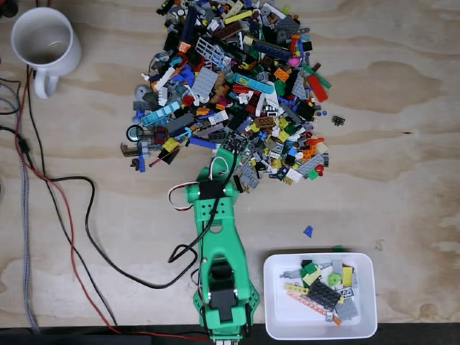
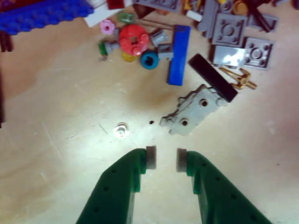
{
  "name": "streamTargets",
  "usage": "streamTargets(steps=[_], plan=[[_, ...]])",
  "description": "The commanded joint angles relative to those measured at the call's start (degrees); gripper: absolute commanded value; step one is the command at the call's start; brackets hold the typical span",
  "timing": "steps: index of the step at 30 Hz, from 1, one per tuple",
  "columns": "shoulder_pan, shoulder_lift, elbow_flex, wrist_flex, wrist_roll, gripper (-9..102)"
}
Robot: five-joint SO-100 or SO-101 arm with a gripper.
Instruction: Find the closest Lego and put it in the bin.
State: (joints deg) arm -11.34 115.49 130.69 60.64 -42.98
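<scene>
- One green arm (image 1: 218,251) reaches up the plywood table (image 1: 402,187) in the fixed view, its front end at the lower edge of a wide heap of mixed Lego pieces (image 1: 230,86).
- Two green fingers of the gripper (image 2: 163,159) enter the wrist view from the bottom, their pale pads a narrow gap apart with nothing between them, above bare wood.
- Just beyond the fingertips in the wrist view lies a grey Lego piece (image 2: 191,111) with round holes, tilted, its upper end touching a black bar (image 2: 212,78); this is the brick nearest the gripper.
- A long blue plate (image 2: 179,55) lies upright in the picture to the left of the black bar, with a red round piece (image 2: 133,39) and a small blue ring (image 2: 150,59) further left.
- A small pale stud (image 2: 121,129) sits alone on the wood, left of the grey piece.
- The white bin (image 1: 280,316) sits at the lower right of the fixed view, right of the arm's base, already holding several bricks in grey, black, yellow and green.
- A lone blue chip (image 1: 308,231) lies on the table between heap and bin.
- A white mug (image 1: 44,42) stands at the upper left, with black and red cables (image 1: 79,237) trailing below it.
</scene>
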Motion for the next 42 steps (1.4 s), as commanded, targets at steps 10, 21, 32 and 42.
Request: streamTargets(steps=[10, 21, 32, 42], plan=[[-4.39, -11.78, -3.78, -13.10, 12.66, 10], [-5.01, -15.21, -4.57, -14.50, 13.27, 8], [-6.15, -15.73, -5.62, -13.71, 13.45, 2], [5.98, -11.87, -21.18, 3.52, 5.45, 2]])
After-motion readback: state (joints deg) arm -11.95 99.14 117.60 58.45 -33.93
